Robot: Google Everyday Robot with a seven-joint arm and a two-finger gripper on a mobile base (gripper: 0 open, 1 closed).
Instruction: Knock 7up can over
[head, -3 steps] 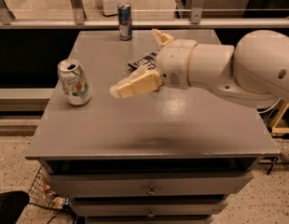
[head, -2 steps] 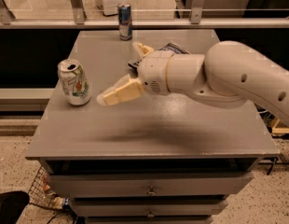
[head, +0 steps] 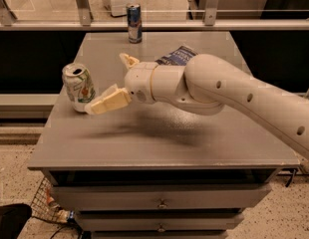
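The 7up can [head: 78, 87] is white with green and red markings and a silver top. It stands near the left edge of the grey table [head: 159, 143] and is upright. My gripper [head: 106, 82] is just to the can's right, low over the table, and it is open. Its near finger [head: 108, 100] points left, and its tip is just in front of the lower right side of the can. The far finger [head: 128, 60] sticks up behind and is clear of the can. My white arm [head: 234, 96] comes in from the right.
A slim blue-and-silver can [head: 134, 23] stands at the table's far edge. A dark blue snack bag [head: 176, 56] lies behind my wrist. A glass railing [head: 144, 24] runs behind the table. Drawers [head: 159, 203] are below the tabletop. A wire basket [head: 47, 208] sits on the floor at lower left.
My arm has swept left across the table. The near finger has gone from well right of the can to just in front of its base. The can still stands upright.
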